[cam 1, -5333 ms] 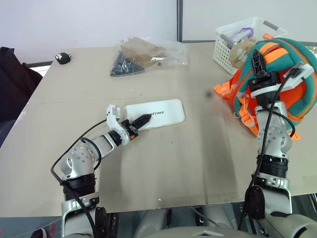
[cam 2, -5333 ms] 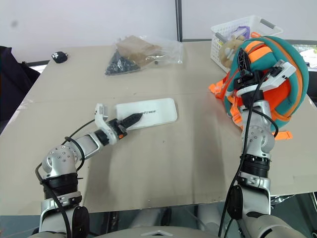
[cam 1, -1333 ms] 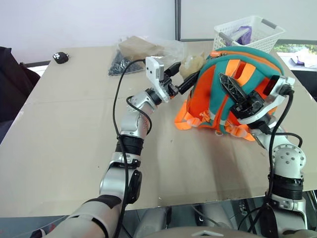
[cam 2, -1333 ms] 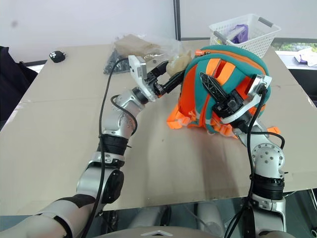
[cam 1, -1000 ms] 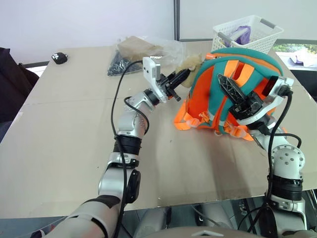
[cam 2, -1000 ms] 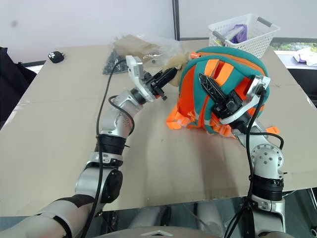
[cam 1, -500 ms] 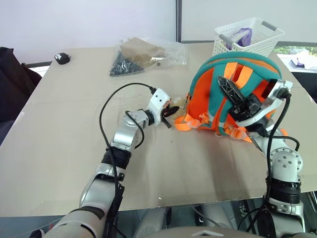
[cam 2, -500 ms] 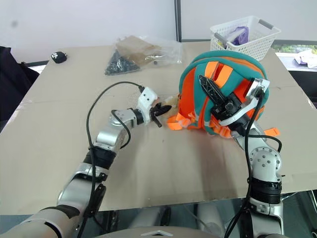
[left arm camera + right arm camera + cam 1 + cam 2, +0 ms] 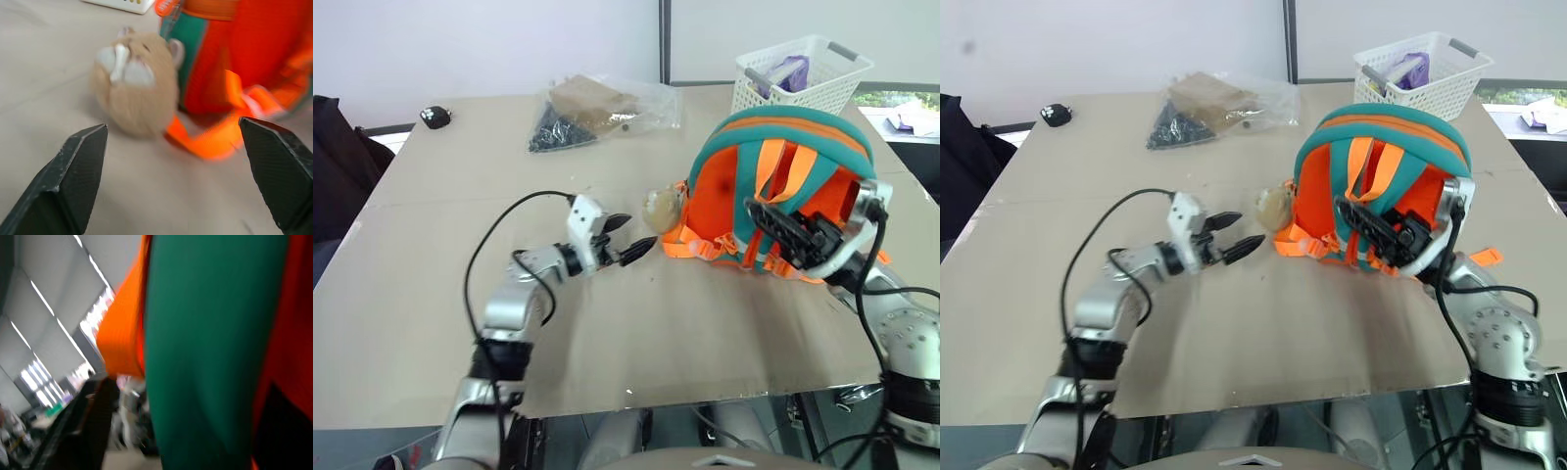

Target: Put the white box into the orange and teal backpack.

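The orange and teal backpack point(image 9: 729, 186) stands upright on the table, straps toward me, and its tan bear charm point(image 9: 660, 207) lies at its left foot. The white box is hidden. My left gripper point(image 9: 634, 235) hovers low over the table just left of the charm, open, with nothing between its fingers. In the left wrist view the bear charm point(image 9: 134, 83) sits ahead of the fingers point(image 9: 78, 166). My right gripper point(image 9: 781, 233) is against the backpack's front at the lower right. In the right wrist view its fingers point(image 9: 83, 431) stand apart, with a teal band of the backpack point(image 9: 205, 357) between them.
A white lattice basket point(image 9: 803, 83) stands behind the backpack at the table's far right. A clear plastic bag point(image 9: 597, 106) of brown and dark items lies at the back middle. A small black object point(image 9: 435, 116) sits at the far left, and dark cloth point(image 9: 333, 157) lies off the table's left edge.
My left gripper has dropped, pulled back left from the backpack and opened. My right gripper has sunk and opened its hold. The backpack now rests lower on the table.
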Tool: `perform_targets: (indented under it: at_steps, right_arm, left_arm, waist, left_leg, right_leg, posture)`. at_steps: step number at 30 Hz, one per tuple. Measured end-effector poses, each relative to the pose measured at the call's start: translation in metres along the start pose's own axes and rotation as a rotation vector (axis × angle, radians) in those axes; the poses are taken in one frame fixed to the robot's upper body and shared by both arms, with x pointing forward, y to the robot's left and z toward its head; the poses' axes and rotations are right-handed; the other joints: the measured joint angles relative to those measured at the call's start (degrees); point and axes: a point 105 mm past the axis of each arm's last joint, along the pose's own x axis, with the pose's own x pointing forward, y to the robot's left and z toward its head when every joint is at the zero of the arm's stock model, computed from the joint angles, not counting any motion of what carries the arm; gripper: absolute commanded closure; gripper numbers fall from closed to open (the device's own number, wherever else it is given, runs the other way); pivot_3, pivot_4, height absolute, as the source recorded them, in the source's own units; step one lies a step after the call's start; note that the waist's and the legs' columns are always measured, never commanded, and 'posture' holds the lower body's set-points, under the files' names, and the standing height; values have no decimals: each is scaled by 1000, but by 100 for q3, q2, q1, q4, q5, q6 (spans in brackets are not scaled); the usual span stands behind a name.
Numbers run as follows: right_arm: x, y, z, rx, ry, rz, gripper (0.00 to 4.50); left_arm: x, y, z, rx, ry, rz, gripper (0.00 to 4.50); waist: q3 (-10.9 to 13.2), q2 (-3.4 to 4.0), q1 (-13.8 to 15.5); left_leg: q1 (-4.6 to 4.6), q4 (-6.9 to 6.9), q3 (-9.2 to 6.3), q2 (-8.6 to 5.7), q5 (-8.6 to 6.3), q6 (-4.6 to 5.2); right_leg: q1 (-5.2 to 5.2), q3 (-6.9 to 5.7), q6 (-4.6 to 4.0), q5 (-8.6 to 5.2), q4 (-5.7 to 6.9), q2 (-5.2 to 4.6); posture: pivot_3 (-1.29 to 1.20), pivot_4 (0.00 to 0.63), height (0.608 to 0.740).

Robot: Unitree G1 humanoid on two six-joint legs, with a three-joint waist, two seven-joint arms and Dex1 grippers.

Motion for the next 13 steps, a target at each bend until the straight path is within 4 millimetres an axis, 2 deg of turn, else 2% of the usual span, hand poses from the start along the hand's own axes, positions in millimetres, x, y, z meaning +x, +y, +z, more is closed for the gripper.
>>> perform_targets:
  at_steps: [3, 4, 8, 11, 13]
  right_arm:
    - [-44, -5, -25, -5, 163, -89, 31]
    - [-61, -3, -34, 18, 222, -110, 31]
    - [-80, 1, -53, -63, 293, -129, 31]
    - [-97, -7, -80, -182, 344, -192, 31]
    - [-105, -12, -90, -227, 364, -218, 31]
  left_arm:
    - [-40, -8, -26, -21, 129, 30, 0]
    - [-53, -17, -40, -49, 191, 30, 0]
    - [-65, -49, -57, -66, 238, -1, 0]
    - [-67, -66, -60, -84, 199, 43, 0]
    - [-68, -72, -61, -78, 193, 48, 0]
  waist:
    - [4, 6, 54]
    - [6, 5, 85]
    - [9, 1, 159]
    - [10, 1, 217]
    - [10, 1, 232]
  left_leg:
    - [8, -6, 6, 0, -4, 7]
    - [12, -5, 10, 1, -5, 8]
    - [44, -2, 8, 4, -10, 14]
    - [60, -6, 11, 6, -13, 19]
    - [62, -6, 14, 6, -13, 19]
  right_leg:
    - [7, 7, 1, -1, -8, -1]
    - [12, 12, 1, -1, -9, -1]
    - [53, 3, 2, -1, -16, -3]
    - [72, 3, 3, -2, -31, -1]
    - [72, 7, 3, -2, -32, -1]
  posture:
    - [0, 150, 740]
    - [0, 150, 740]
    - [0, 150, 740]
    - [0, 150, 740]
    - [0, 150, 740]
